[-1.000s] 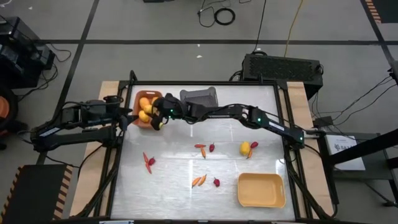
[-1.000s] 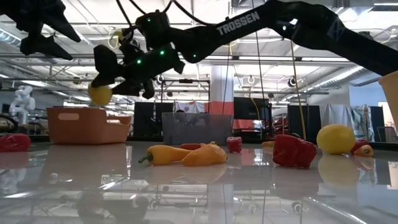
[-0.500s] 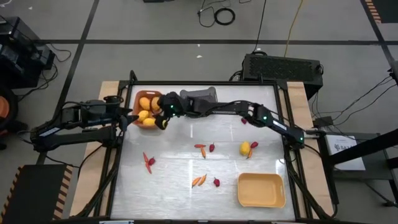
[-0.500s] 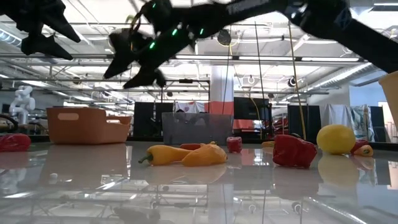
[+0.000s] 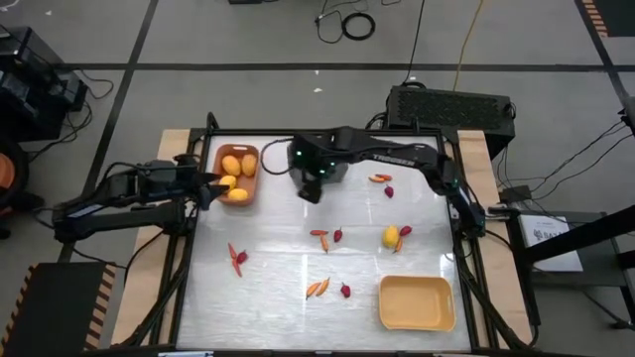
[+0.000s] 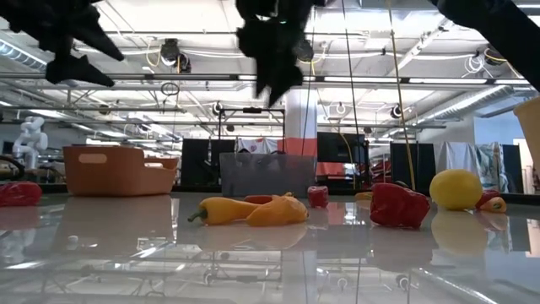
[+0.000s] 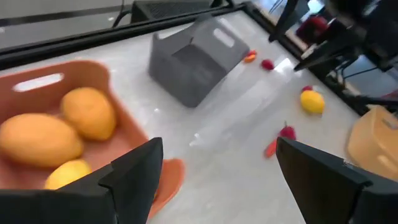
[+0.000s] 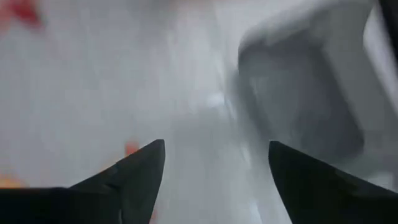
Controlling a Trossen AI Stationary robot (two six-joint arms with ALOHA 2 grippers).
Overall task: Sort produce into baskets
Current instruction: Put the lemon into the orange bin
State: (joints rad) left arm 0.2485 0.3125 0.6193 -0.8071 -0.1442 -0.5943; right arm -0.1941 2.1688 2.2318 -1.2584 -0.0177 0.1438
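The orange-brown basket (image 5: 236, 175) at the far left holds yellow-orange fruits (image 7: 90, 112). The dark grey basket (image 7: 193, 62) stands to its right, mostly under my right arm in the high view. The pale yellow basket (image 5: 417, 303) sits near right. My right gripper (image 5: 310, 186) hangs open and empty, high above the table by the grey basket (image 8: 305, 93). My left gripper (image 5: 208, 186) is open and empty at the orange basket's near left corner. One yellow fruit (image 5: 391, 236), orange-red peppers (image 5: 319, 238) and dark-red berries (image 5: 338, 236) lie on the table.
More peppers lie at the near left (image 5: 238, 258), near middle (image 5: 317, 288) and far right (image 5: 379, 178), with berries beside them (image 5: 345, 291) (image 5: 389, 190). In the low view a yellow pepper (image 6: 245, 211) and a red piece (image 6: 398, 204) lie in front. Black frame rails (image 5: 189, 258) edge the table.
My right gripper held a yellow fruit over the orange-brown basket and let it go; the fruit is no longer in its fingers. It has then risen and swung toward the table's right, from the orange basket to the grey basket.
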